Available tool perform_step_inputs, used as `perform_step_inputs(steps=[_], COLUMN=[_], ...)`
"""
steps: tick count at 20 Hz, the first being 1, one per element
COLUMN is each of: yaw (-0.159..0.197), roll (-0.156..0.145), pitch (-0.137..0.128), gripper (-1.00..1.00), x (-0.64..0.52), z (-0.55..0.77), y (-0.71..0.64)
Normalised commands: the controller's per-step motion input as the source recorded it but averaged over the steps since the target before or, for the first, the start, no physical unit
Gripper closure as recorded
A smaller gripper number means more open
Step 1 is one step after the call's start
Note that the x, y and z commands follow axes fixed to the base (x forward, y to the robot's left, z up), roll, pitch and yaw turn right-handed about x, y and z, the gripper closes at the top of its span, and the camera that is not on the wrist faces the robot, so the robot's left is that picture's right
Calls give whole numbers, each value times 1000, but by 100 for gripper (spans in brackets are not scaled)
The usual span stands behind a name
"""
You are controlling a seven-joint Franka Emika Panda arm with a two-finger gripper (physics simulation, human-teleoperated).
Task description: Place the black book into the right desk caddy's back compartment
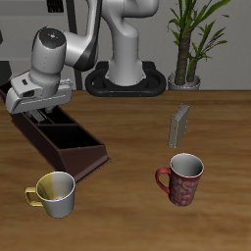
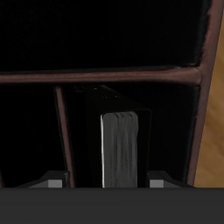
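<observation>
Inside the right desk caddy (image 2: 131, 77), the black book (image 2: 121, 144) stood on edge, its pale page block facing the wrist camera, free between the open gripper (image 2: 109, 182) fingers. It looked lowered into a section bounded by maroon dividers; whether that was the back one I could not tell. By my judgement, only withdrawal remained. Farther out stood a grey patterned book (image 1: 179, 125), a red mug (image 1: 181, 179) and a yellow mug (image 1: 54, 193).
</observation>
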Motion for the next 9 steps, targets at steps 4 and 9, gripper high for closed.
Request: perform_step_inputs(steps=[4,9], yaw=[-19,-12], roll=[-12,2], pitch=[-28,-28], gripper=[-100,-100], x=[-43,-27], z=[182,188], y=[51,126])
